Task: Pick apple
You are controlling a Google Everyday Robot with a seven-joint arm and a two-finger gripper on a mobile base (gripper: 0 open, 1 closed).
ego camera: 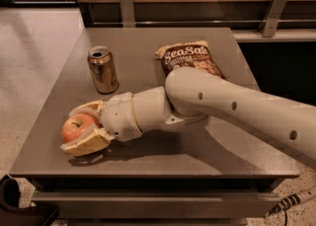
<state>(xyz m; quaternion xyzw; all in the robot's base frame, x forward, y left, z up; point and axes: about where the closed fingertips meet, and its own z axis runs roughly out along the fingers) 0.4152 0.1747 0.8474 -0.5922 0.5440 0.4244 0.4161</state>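
The apple (75, 126), pinkish-red with yellowish patches and a short dark stem, sits near the front left corner of the grey table (148, 47). My gripper (70, 131) is around it from the right. One cream finger (87, 108) lies against its far side and the other (88, 143) against its near side and underside. The fingers are shut on the apple, which still looks low over the tabletop. My white arm reaches in from the right.
A bronze drink can (102, 69) stands upright behind the gripper. A brown Sea Salt chip bag (190, 58) lies behind my arm. The table's front and left edges are close to the apple. A cable (291, 201) lies on the floor at right.
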